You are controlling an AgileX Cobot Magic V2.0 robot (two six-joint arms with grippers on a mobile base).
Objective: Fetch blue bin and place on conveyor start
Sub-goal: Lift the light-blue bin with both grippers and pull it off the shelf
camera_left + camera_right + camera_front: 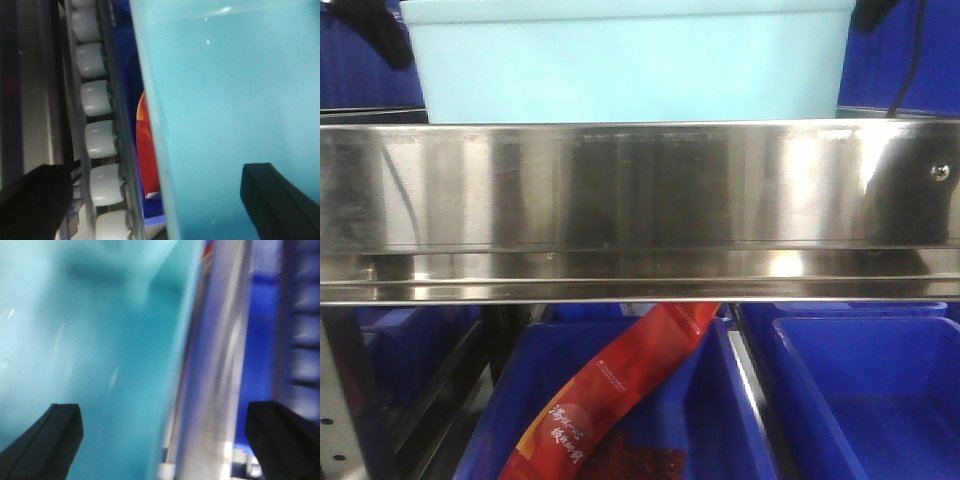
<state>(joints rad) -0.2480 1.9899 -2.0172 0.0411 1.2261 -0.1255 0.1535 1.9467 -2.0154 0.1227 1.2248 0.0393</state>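
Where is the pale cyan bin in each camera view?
Front: pale cyan bin top centre, above the steel shelf rail.
Left wrist: fills the right side.
Right wrist: fills the left half, blurred.
Shared landmark: that rail, running beside the bin in every view.

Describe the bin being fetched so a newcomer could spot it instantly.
Find the shiny steel shelf rail crossing the front view. The blue bin shows directly above it, centred. It is pale turquoise with smooth walls, unlike the dark royal-blue bins below.
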